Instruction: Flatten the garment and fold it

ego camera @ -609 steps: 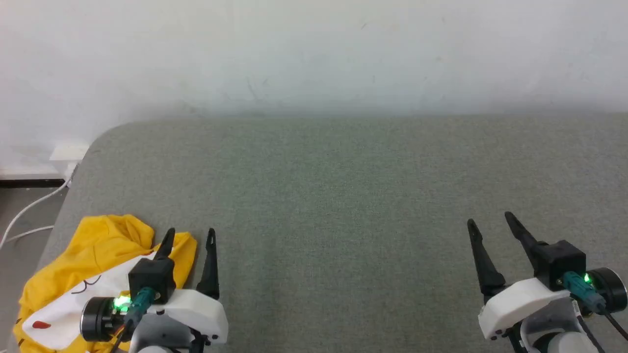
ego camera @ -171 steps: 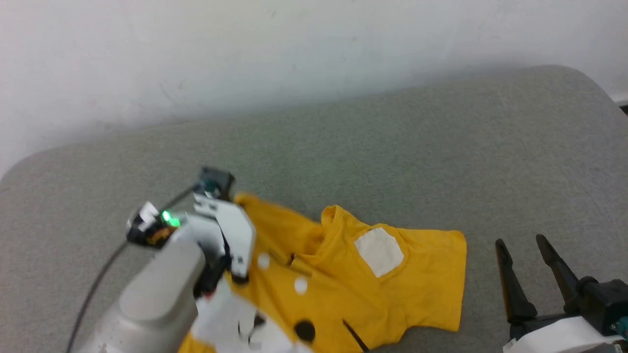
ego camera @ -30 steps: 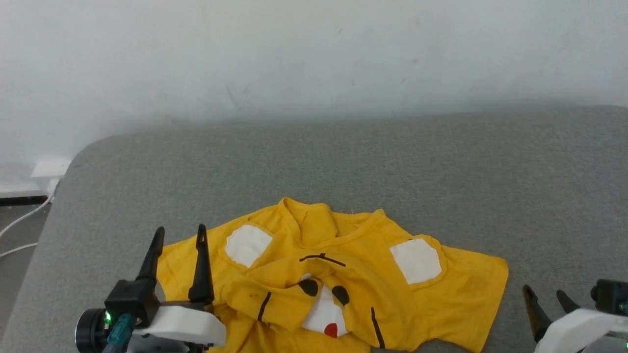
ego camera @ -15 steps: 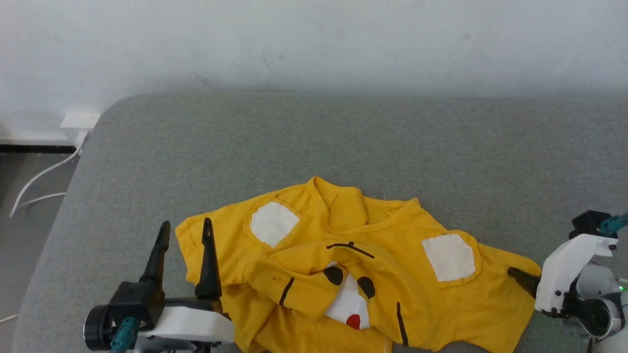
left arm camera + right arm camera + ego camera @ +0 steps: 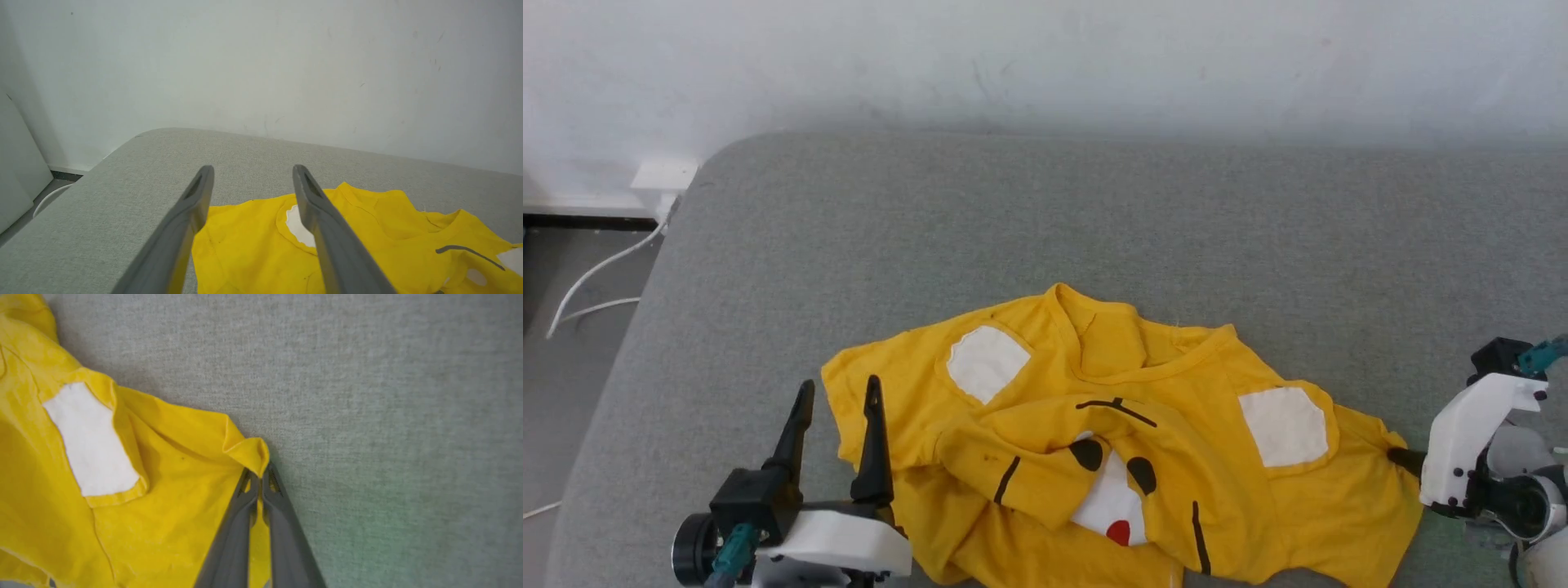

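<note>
Head view: the garment [image 5: 1176, 457] lies rumpled and print side up on the grey padded surface [image 5: 1094, 220]. Its collar points toward the wall, and its lower front is doubled up over the chest.
Right gripper [image 5: 258, 475]: at the garment's left sleeve, with the fingers pinched together on the sleeve corner [image 5: 245, 451]. Yellow cloth shows between them.
Left gripper [image 5: 840, 382]: just off the garment's right sleeve, with the fingers spread wide and holding nothing.
Step in hand: flattening, which looks well under way. One sleeve is seized and no deliberate fold has been made.
Next move: the left gripper probably needs to drop and take the garment's right sleeve, so both arms can draw the cloth taut sideways. The doubled-up front then needs pulling down flat.
Surface: grey woven fabric with a rounded corner beyond the garment's right. It may drag on thin cloth, so lifting seems safer than sliding.
Room: a pale, scuffed wall [image 5: 1045, 57] stands beyond the garment's collar. Far to the garment's right are a white wall box [image 5: 663, 174] and a white cable [image 5: 596, 286] over darker floor.
</note>
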Motion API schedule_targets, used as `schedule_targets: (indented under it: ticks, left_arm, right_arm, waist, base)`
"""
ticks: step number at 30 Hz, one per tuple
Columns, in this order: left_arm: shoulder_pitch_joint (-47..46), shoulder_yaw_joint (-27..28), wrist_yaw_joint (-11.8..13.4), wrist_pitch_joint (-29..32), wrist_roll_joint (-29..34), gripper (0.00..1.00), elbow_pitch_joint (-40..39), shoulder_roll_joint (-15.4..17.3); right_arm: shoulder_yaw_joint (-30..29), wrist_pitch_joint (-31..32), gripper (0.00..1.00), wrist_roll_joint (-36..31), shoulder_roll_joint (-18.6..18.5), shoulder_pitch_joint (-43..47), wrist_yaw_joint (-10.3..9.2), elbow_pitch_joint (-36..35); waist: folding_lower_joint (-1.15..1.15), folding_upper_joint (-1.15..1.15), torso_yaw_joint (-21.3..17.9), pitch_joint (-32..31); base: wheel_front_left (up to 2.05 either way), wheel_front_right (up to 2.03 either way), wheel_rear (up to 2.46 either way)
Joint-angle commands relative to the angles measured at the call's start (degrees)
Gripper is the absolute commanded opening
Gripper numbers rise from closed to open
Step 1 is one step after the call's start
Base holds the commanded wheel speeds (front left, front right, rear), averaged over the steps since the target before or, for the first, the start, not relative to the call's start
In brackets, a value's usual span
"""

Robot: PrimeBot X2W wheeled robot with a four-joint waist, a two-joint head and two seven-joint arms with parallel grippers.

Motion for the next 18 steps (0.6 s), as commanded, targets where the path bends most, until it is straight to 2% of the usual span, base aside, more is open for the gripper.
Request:
schedule_targets:
  ticks: [1,4,7,11,18]
  left_arm:
    - [-1.3,0.6,-0.7,-0.3,0.4,1.0,0.8,0.1]
    - [-3.8,1.2,-1.8,-0.1,-0.1,1.0,3.1,0.9]
    - [-8.1,2.2,-2.2,3.9,-1.4,1.0,5.3,2.2]
    - [-15.8,3.6,-4.0,13.7,-4.6,1.0,10.2,5.0]
    - [-24.8,2.9,-8.6,34.7,-9.1,1.0,23.5,10.8]
  right_arm:
    - [2.3,-0.4,0.0,0.9,1.7,1.6,-0.04,1.5]
    - [4.0,-2.6,0.0,1.7,0.2,1.0,-0.04,-0.1]
    - [5.3,-4.5,0.0,2.3,-1.6,0.4,-0.04,-2.1]
    - [6.7,-5.3,0.0,2.2,-3.0,-0.3,-0.04,-4.8]
    - [8.8,-5.2,0.0,1.7,-1.7,-0.3,-0.04,-7.7]
  waist:
    - [0.0,0.0,-0.7,-0.6]
    - [0.0,0.0,-1.5,-1.3]
    - [0.0,0.0,-2.4,-1.7]
    - [0.0,0.0,-4.0,-1.9]
    - [0.0,0.0,-7.9,-1.2]
  base:
    - [0.0,0.0,0.0]
    - [0.0,0.0,0.0]
    - [0.0,0.0,0.0]
    - [0.0,0.0,0.0]
    - [0.0,0.0,0.0]
